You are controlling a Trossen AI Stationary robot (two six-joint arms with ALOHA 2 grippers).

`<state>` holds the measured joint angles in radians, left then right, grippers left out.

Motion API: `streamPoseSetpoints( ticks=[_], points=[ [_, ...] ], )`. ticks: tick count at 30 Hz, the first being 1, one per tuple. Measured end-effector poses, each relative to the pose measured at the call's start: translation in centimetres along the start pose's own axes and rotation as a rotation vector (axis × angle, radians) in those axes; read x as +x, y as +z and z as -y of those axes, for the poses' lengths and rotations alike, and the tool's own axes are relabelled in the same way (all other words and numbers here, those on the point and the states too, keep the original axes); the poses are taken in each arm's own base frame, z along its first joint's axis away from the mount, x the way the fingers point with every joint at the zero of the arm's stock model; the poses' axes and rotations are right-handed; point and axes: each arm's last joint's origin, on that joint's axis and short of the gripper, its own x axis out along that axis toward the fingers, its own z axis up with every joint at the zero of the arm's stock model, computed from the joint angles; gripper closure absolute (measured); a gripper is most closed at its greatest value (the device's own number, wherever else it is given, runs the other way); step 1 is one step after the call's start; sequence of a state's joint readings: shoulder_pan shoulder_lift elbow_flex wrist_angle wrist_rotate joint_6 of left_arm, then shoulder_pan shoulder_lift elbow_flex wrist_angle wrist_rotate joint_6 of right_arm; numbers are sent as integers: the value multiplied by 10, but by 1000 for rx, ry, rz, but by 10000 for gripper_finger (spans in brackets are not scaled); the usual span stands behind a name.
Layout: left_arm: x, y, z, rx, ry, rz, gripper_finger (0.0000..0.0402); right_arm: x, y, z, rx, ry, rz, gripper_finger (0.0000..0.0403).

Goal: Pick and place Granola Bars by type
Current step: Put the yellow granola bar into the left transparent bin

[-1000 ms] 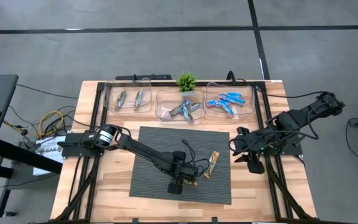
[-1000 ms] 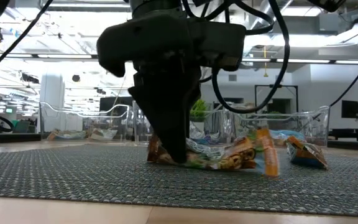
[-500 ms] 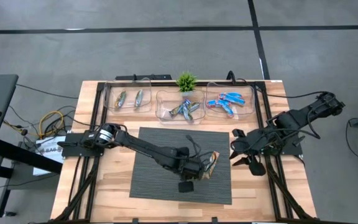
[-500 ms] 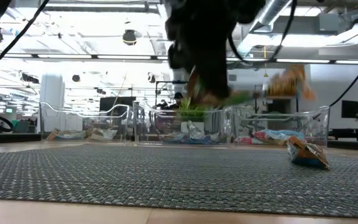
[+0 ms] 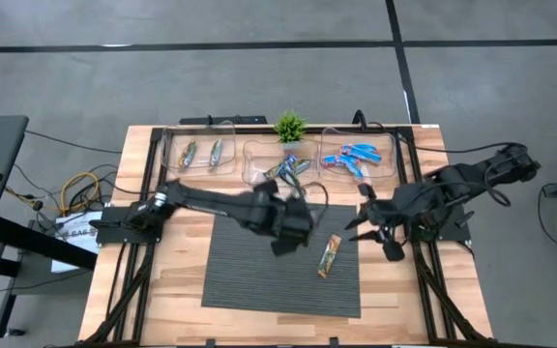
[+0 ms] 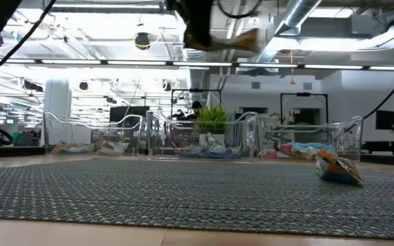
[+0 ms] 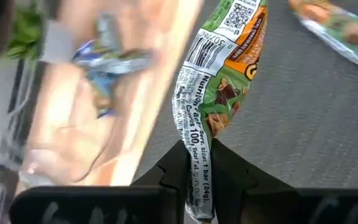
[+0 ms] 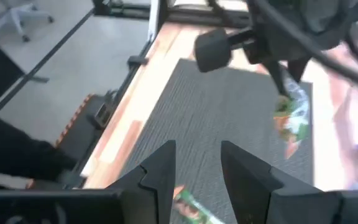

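My left gripper (image 5: 286, 230) hangs over the far part of the grey mat (image 5: 249, 280), high in the low view (image 6: 198, 27), shut on a green-and-orange granola bar (image 7: 219, 81). A second green-and-orange bar (image 5: 329, 256) lies flat on the mat's right part (image 6: 337, 167). My right gripper (image 5: 375, 227) hovers open at the mat's right edge, over the mat in its wrist view (image 8: 197, 168), and touches nothing. More bars lie in three clear bins along the far edge. My left gripper pinches the green-and-orange bar by one end of its wrapper (image 7: 197, 168) between its two fingers. The bar runs out forward past the fingertips along the fingers. It is lifted clear of the mat, as the low view shows (image 6: 241, 39).
Three clear bins stand along the far edge: the left bin (image 5: 174, 155) holds two tan-green bars, the middle bin (image 5: 251, 166) mixed blue-brown bars, the right bin (image 5: 387, 159) bright blue bars. A small green plant (image 5: 290, 126) stands behind the middle bin. Bare wood lies left of the mat.
My left gripper, shut on the bar on the mat a second ago, has lifted it clear and carried it up and toward the far edge, nearer the middle bin. My right gripper has shifted a little left toward the mat. The second bar has stayed in place.
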<state>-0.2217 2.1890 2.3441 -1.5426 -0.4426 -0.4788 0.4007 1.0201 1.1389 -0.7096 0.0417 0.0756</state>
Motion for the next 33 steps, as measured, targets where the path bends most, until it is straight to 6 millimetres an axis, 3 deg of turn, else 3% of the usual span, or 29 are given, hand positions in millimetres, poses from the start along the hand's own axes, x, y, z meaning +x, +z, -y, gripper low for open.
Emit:
streamPoseSetpoints(
  ticks=[7,10,13,18,24,33],
  points=[
    [-40,-18,-76,-173,98,60,364,-12,2,15,0,-74,49,284],
    [-54,-34,-115,-289,144,85,370,-13,3,22,7,-108,63,284],
    [-55,-55,-150,-427,191,65,368,-13,5,30,28,-142,86,284],
    [-42,-99,-191,-618,265,-24,363,-13,7,43,61,-198,102,284],
    [-18,-143,-221,-769,300,-114,367,-15,6,57,100,-262,103,284],
    [33,-178,-258,-1019,252,-119,363,-20,3,77,238,-361,118,284]
  ],
)
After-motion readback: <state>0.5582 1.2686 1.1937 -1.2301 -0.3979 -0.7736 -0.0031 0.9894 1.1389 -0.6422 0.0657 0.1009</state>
